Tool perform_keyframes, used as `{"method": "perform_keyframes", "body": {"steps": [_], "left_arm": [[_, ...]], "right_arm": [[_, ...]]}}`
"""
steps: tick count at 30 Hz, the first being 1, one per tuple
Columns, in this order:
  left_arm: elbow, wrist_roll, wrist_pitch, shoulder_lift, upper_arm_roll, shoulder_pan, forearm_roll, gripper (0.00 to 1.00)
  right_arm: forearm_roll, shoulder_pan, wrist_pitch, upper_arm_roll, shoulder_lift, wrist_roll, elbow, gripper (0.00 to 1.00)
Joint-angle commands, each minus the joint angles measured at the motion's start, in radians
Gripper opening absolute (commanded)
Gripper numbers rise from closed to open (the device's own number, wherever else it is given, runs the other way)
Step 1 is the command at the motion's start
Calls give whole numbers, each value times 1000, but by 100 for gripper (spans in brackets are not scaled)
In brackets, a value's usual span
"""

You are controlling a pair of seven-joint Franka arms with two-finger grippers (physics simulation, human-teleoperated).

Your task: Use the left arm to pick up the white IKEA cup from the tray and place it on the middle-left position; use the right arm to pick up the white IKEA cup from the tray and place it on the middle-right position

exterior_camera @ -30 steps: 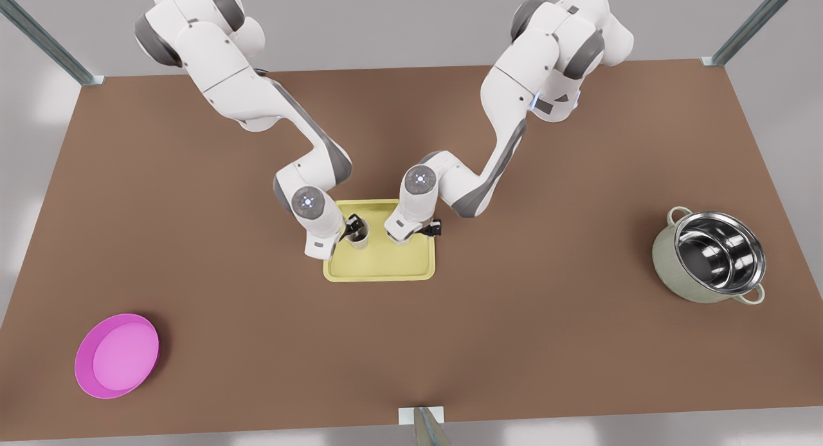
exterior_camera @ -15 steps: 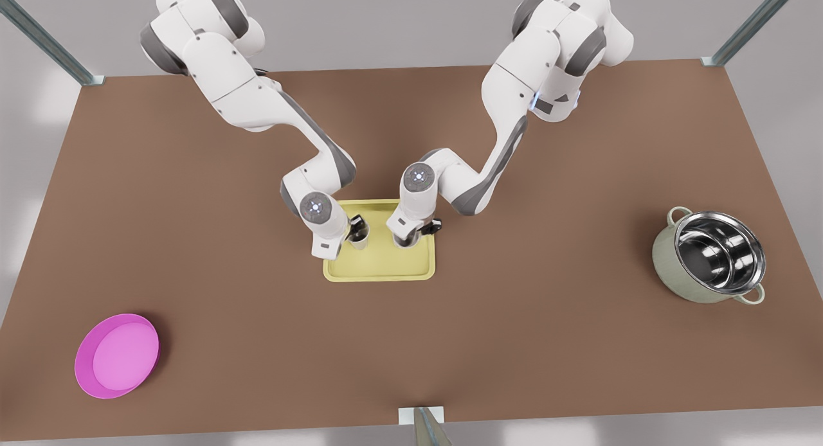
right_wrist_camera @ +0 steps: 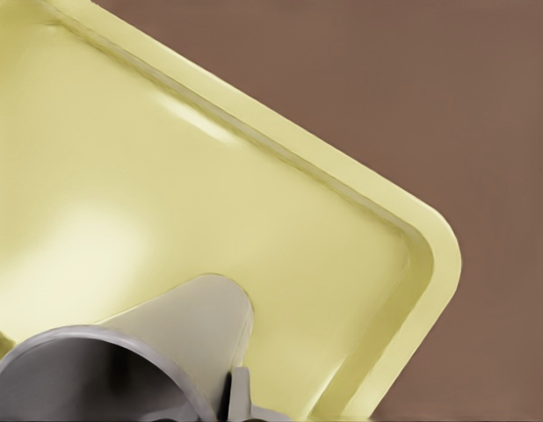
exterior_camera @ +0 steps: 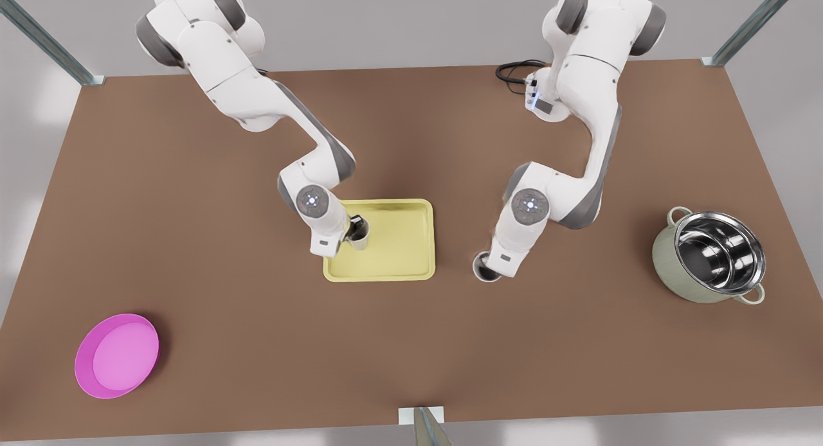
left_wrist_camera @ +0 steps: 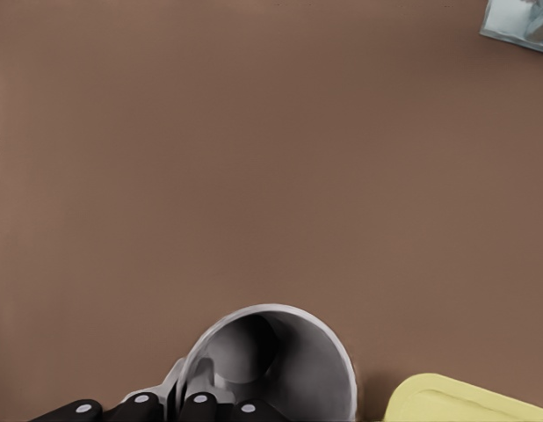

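Note:
The pale yellow tray [exterior_camera: 398, 243] lies mid-table. My left gripper [exterior_camera: 492, 268], on the arm at the front view's right, is shut on the rim of a white cup [exterior_camera: 482, 267] just off the tray's right side, low over bare brown tabletop. In the left wrist view this cup [left_wrist_camera: 271, 360] sits at my fingers [left_wrist_camera: 197, 403], with a tray corner [left_wrist_camera: 465, 400] beside it. My right gripper [exterior_camera: 352, 230], on the arm at the front view's left, is shut on the other white cup [exterior_camera: 360, 239], which is upright at the tray's left side. The right wrist view has that cup [right_wrist_camera: 140, 352] over the tray floor [right_wrist_camera: 210, 176].
A magenta plate [exterior_camera: 117, 355] lies near the front-left corner. A steel pot [exterior_camera: 710, 256] with pale handles stands at the right. A black cable [exterior_camera: 514, 70] lies at the back by the arm's base. A metal bracket [exterior_camera: 421, 415] sits at the front edge.
The arm at the front view's right swung out, carrying its cup from the tray to the tabletop right of it. The other arm has barely shifted at its cup.

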Motion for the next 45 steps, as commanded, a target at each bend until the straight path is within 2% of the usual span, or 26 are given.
{"method": "perform_keyframes", "body": {"steps": [1,4,5,7,10,12,14,20,25,26,27,30,33,34,35,36,37,38,40,41,44,45], "left_arm": [[-2,550,-32,-1,-1,80,-51,21],[-37,645,86,45,-1,117,-82,21],[-72,736,151,37,-1,144,-174,21],[-163,768,290,8,-1,161,-177,22],[-178,768,329,-2,-2,164,-208,22],[-244,769,436,-13,-2,163,-211,22],[-247,791,439,-13,-1,164,-209,22],[-247,800,435,-2,1,163,-197,25],[-258,792,432,22,10,164,-197,25],[-256,797,430,22,11,167,-197,28],[-252,800,427,18,11,172,-180,100],[-245,797,382,4,11,173,-177,100],[-178,792,165,-39,11,173,-177,100],[-166,792,53,-90,14,173,-177,100],[-57,791,-152,-114,48,176,-186,100],[127,791,-387,-111,62,227,-220,100],[176,757,-431,-122,68,245,-226,100],[196,756,-437,-188,71,259,-220,100],[141,762,-457,-314,80,259,-209,100],[69,794,-388,-355,80,259,-176,100],[70,834,-374,-348,82,259,-168,100],[69,832,-426,-346,80,258,-139,100]], "right_arm": [[-13,-18,-104,-3,-40,15,12,11],[-13,-84,-150,-6,-71,-14,51,10],[-13,-116,-160,-6,-77,-40,75,10],[-14,-173,-210,-8,-76,-94,132,10],[-22,-254,-212,-9,-59,-233,180,10],[-52,-296,-212,-9,-24,-301,227,10],[-80,-297,-288,-26,44,-345,356,9],[-111,-333,-276,-95,223,-519,543,9],[-109,-352,-270,-106,282,-586,551,9],[-109,-362,-270,-104,306,-605,574,9],[-108,-363,-270,-104,315,-608,575,9],[-108,-363,-270,-106,344,-606,574,9],[-109,-363,-262,-106,375,-603,575,9],[-109,-365,-250,-107,383,-605,574,9],[-109,-369,-249,-109,387,-605,574,9],[-109,-369,-249,-109,387,-605,575,10],[-109,-369,-249,-109,387,-605,575,11],[-109,-369,-249,-109,387,-605,575,17],[-109,-369,-250,-110,384,-588,575,51],[-106,-369,-250,-110,383,-585,577,59],[-99,-369,-262,-109,366,-577,575,65],[-95,-366,-273,-106,342,-566,575,67]]}}
